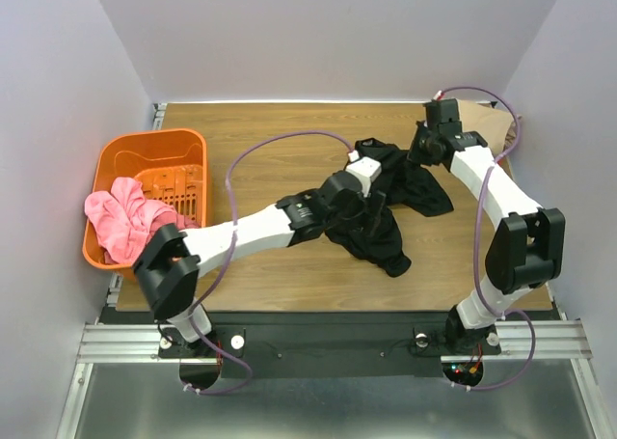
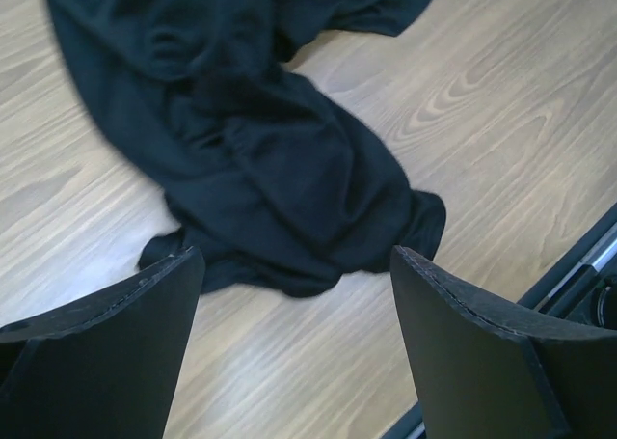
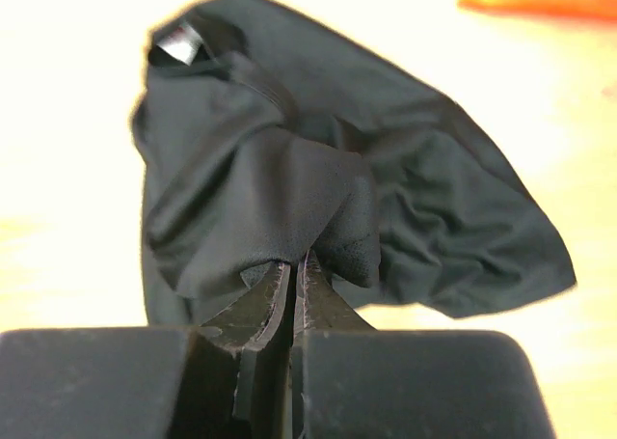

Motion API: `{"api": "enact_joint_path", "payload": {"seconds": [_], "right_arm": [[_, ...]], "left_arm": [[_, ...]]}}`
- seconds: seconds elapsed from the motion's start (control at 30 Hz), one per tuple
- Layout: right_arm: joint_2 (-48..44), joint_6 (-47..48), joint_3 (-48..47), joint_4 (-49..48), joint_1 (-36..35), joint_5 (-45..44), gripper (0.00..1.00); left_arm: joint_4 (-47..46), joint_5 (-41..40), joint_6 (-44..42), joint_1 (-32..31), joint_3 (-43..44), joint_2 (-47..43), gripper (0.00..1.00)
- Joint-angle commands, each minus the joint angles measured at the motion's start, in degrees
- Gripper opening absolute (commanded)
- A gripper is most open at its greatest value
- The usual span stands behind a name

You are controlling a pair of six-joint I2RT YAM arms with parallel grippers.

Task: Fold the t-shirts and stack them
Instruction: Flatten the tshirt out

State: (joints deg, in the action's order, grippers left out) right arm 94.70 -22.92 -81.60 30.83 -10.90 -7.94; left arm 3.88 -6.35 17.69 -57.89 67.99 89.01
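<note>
Right of centre on the bench [image 1: 289,270], one black t-shirt [image 1: 390,246] lies crumpled: right hand [image 3: 294,270] pinched tight on its cloth, left hand [image 2: 297,260] gaping wide above it, holding nothing. One white neck tag [image 3: 180,45], unreadable. One tan t-shirt [image 1: 487,121] at the far right corner; one pink shirt [image 1: 120,217] spills over the orange basket [image 1: 183,140], left edge.

The black shirt [image 1: 390,236] lies crumpled mid-surface [image 1: 308,277], one fold pinched in the right gripper [image 3: 292,285], its white neck tag [image 3: 178,45] showing. A tan shirt [image 1: 489,121] sits folded at the far right corner. A pink shirt [image 1: 120,222] spills over the basket [image 1: 116,159] rim on the left.
</note>
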Motion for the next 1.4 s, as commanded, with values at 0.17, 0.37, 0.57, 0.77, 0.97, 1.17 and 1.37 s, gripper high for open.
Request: {"api": "enact_joint_path", "payload": {"seconds": [0.17, 0.37, 0.57, 0.77, 0.97, 1.17, 1.37], "right_arm": [[-6.1, 0.4, 1.0, 2.4, 10.4, 3.7, 0.0], [-7.3, 0.9, 1.1, 3.0, 15.3, 4.9, 0.0], [-7.9, 1.1, 1.4, 3.3, 17.5, 6.1, 0.0], [-8.4, 1.2, 1.2, 3.5, 18.2, 6.3, 0.0], [-9.8, 1.6, 1.1, 4.4, 18.5, 6.8, 0.0], [-11.4, 1.7, 0.8, 5.4, 18.6, 7.6, 0.0], [-12.8, 2.9, -4.3, 9.0, 18.6, 7.6, 0.01]], "left_arm": [[2.9, 3.1, -2.8, -2.7, 11.5, 10.6, 0.89], [4.6, 3.5, -2.6, -2.6, 12.9, 14.3, 0.85], [4.5, 5.8, -3.7, -2.7, 13.8, 16.8, 0.8], [2.1, 9.9, -5.0, -2.0, 13.4, 19.8, 0.65], [0.3, 13.1, -4.9, 0.0, 13.3, 22.2, 0.52], [-2.7, 18.5, -4.1, 1.7, 11.8, 22.8, 0.0], [4.3, 6.8, -4.9, 6.7, 12.1, 16.0, 0.0]]}}
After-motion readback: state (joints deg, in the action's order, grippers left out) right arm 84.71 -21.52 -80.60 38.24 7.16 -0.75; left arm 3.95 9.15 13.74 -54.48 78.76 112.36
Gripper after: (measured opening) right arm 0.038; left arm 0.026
